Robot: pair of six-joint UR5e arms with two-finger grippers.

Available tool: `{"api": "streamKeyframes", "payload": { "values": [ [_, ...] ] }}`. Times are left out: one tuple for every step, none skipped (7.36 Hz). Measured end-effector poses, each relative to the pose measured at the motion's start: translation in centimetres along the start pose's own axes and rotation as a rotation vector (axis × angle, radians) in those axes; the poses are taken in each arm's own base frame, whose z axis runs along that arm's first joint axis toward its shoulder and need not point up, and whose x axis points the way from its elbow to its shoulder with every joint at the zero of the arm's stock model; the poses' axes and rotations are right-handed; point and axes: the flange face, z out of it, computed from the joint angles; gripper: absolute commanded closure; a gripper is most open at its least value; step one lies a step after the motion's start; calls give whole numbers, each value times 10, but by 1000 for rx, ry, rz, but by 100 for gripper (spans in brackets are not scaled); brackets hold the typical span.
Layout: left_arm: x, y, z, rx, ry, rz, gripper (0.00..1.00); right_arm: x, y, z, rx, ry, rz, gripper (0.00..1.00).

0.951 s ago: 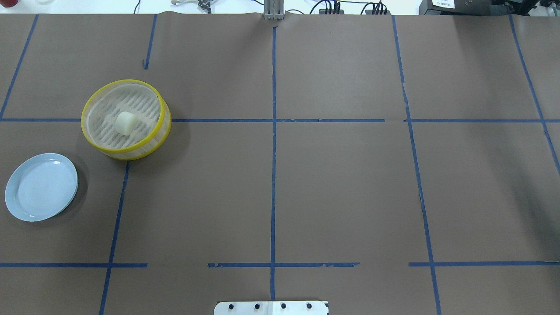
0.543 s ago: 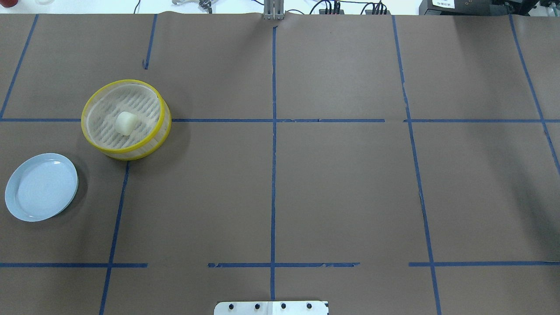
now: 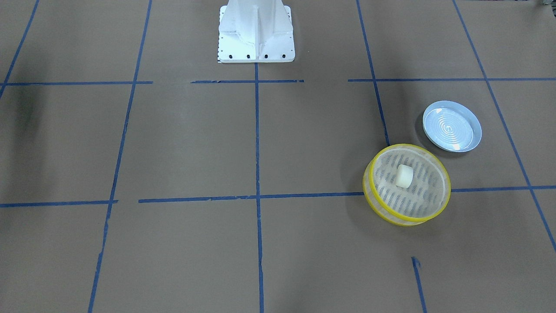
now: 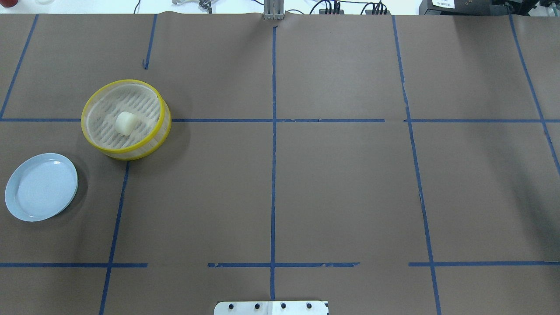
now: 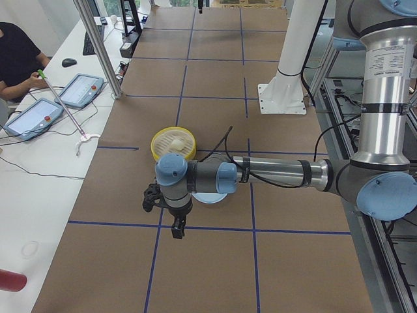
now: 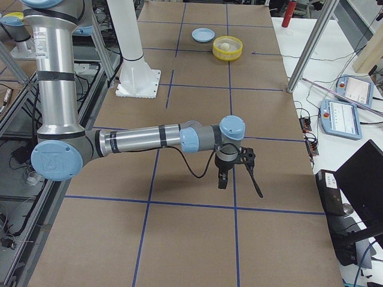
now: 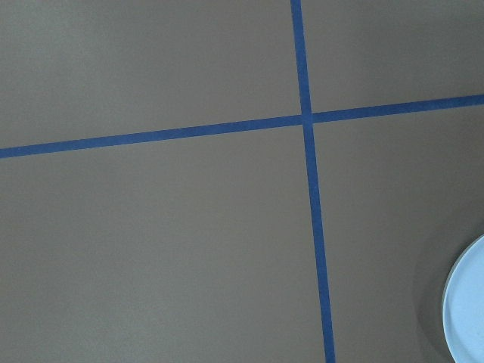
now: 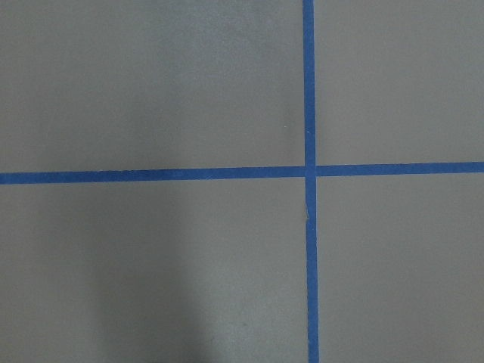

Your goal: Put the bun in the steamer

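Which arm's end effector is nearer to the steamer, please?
Left. The left end effector hangs beside the plate, a short way from the steamer; the right end effector is toward the opposite end of the table, far from it.

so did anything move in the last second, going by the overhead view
Nothing visibly changed. The bun sits in the steamer just as it did before, and the plate lies apart from it on the same spot.
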Motion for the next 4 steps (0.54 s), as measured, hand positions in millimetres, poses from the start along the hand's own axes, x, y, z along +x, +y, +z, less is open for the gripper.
{"api": "streamKeyframes", "payload": {
  "values": [
    [0, 0, -2, 3, -1, -1, 0, 0, 0, 0, 0, 0, 0, 0],
    [-2, 0, -4, 7, -2, -3, 0, 0, 0, 0, 0, 0, 0, 0],
    [-4, 1, -7, 13, -3, -8, 0, 0, 0, 0, 0, 0, 0, 0],
    [-6, 2, -9, 17, -3, -12, 0, 0, 0, 0, 0, 0, 0, 0]
  ]
}}
